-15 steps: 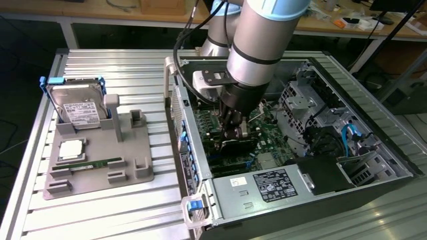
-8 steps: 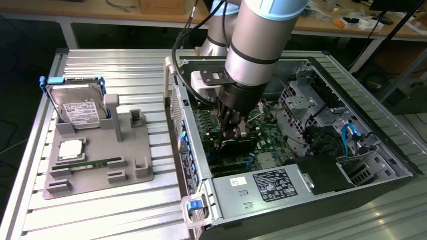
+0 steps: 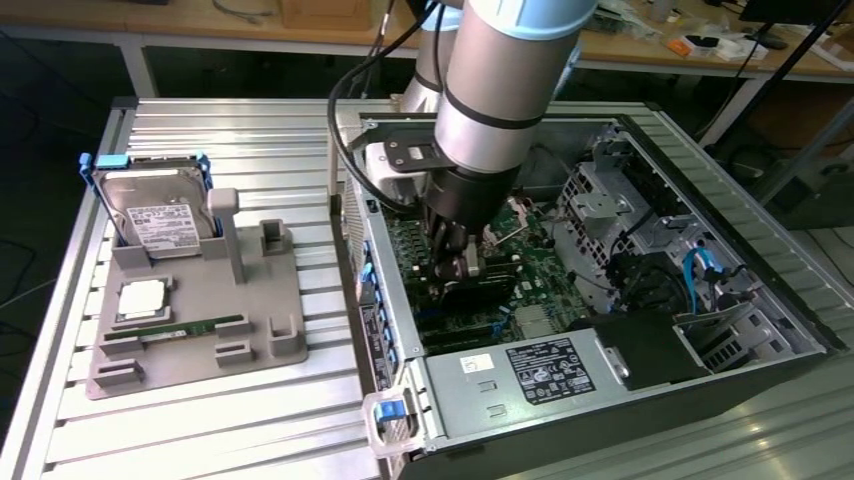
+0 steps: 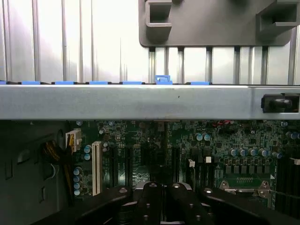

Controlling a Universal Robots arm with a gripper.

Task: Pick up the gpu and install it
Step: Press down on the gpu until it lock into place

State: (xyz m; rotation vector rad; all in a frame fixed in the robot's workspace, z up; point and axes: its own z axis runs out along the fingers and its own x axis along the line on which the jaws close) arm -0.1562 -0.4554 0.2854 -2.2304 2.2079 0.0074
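GPU (image 3: pixel 470 290) upright (on edge), lengthwise along motherboard (image 3: pixel 534 275)

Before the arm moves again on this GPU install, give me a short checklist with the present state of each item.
1. Gripper inside the open case, over the motherboard: ok.
2. Gripper shut: ok.
3. GPU held: a dark card sits just below the fingertips, but contact with it is hidden: cannot tell.
4. GPU seated in its slot: cannot tell; the arm blocks the joint.
5. GPU gone from the grey holder: ok; the hard drive and memory stick remain there.
6. Cables away from the gripper: ok; they lie toward the exterior view's right.
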